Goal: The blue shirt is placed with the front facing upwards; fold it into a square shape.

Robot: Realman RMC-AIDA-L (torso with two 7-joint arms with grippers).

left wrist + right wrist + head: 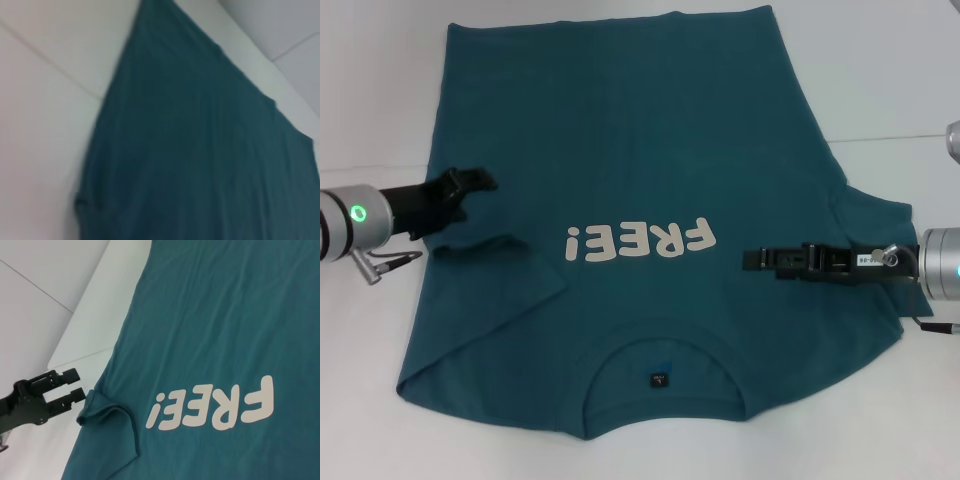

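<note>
Blue shirt [620, 150] lies beneath both grippers' fingers, left [480, 181] seemingly parted.

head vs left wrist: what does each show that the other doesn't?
Head view only: both grippers, the left gripper open at the shirt's left sleeve, the right gripper over the right side of the chest; the "FREE!" lettering; the collar with its tag. Left wrist view only: the table's far edge and the grey surface beyond it, past a close stretch of plain fabric, with no fingers visible. Both: the blue shirt lying on the white table.
</note>
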